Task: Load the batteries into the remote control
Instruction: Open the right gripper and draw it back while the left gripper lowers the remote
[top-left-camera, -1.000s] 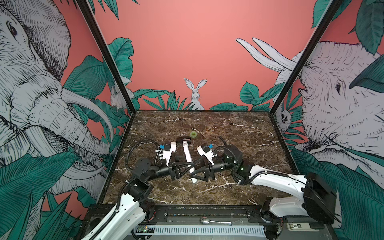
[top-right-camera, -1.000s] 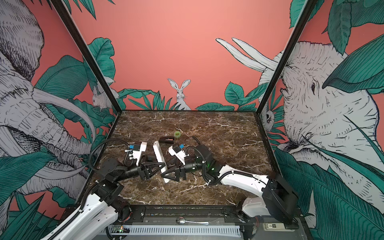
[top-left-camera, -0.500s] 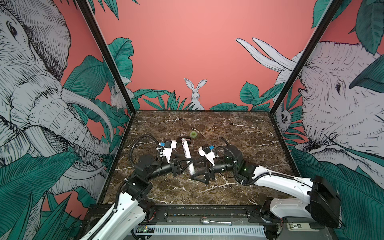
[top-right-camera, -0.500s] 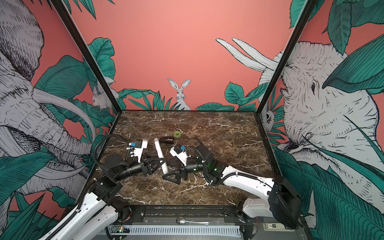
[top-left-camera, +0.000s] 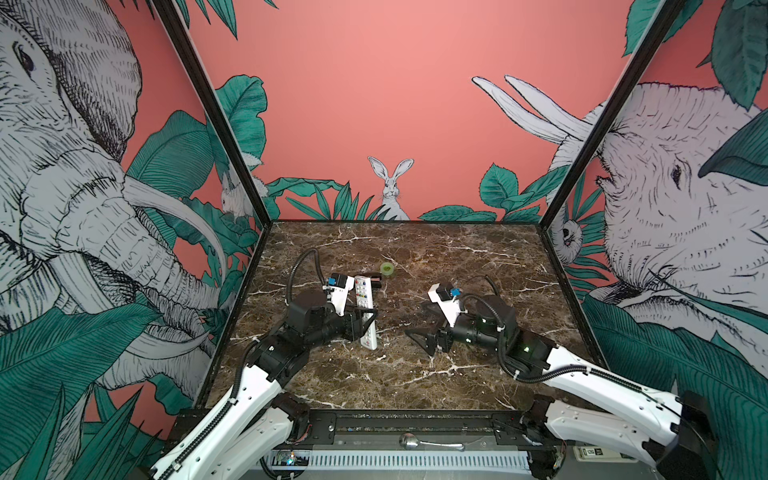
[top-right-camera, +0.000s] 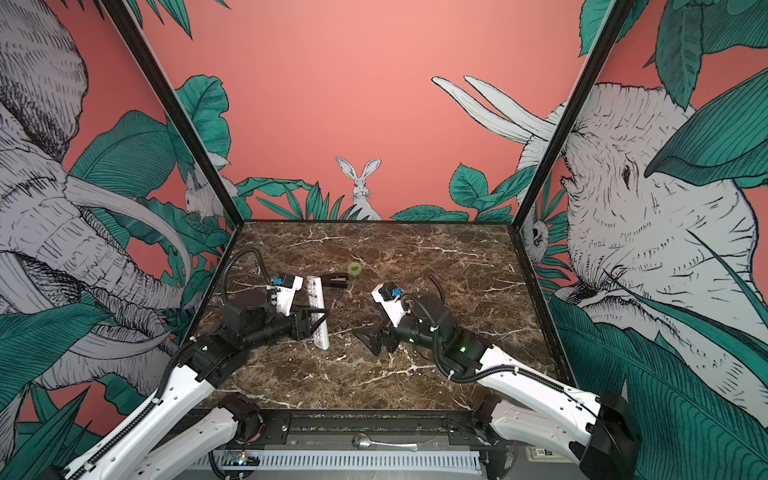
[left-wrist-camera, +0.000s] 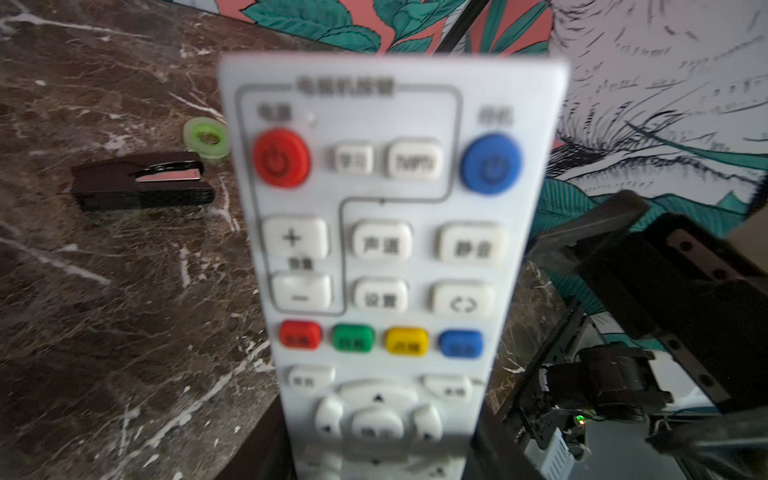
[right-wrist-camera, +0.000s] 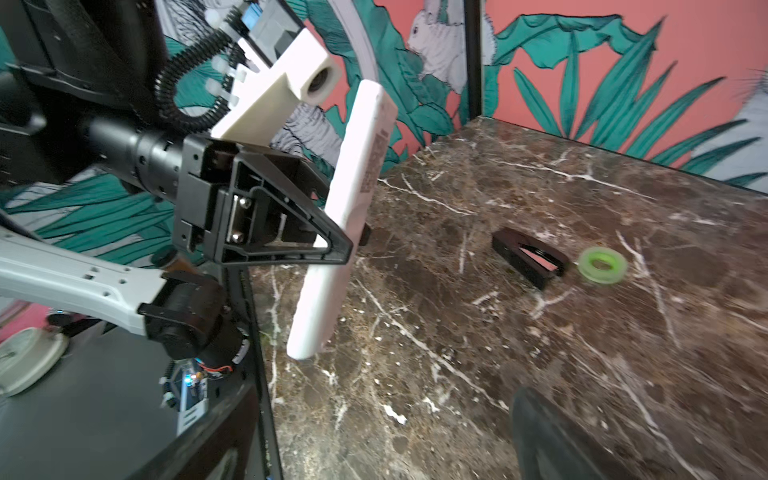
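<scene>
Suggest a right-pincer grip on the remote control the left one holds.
Grip the remote control on its free upper half, above the left pincer clamped at its middle. Come from the back, which faces the open right pincer, jaws spanning the two long edges: it stands tilted, and that width looks slim enough.

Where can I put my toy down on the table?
Bare: the back right of the table, between the green tape roll and the table's right edge, and the front middle, nearer than the right claw. Crowded: around the left claw, holding the remote control, by the black stapler.
</scene>
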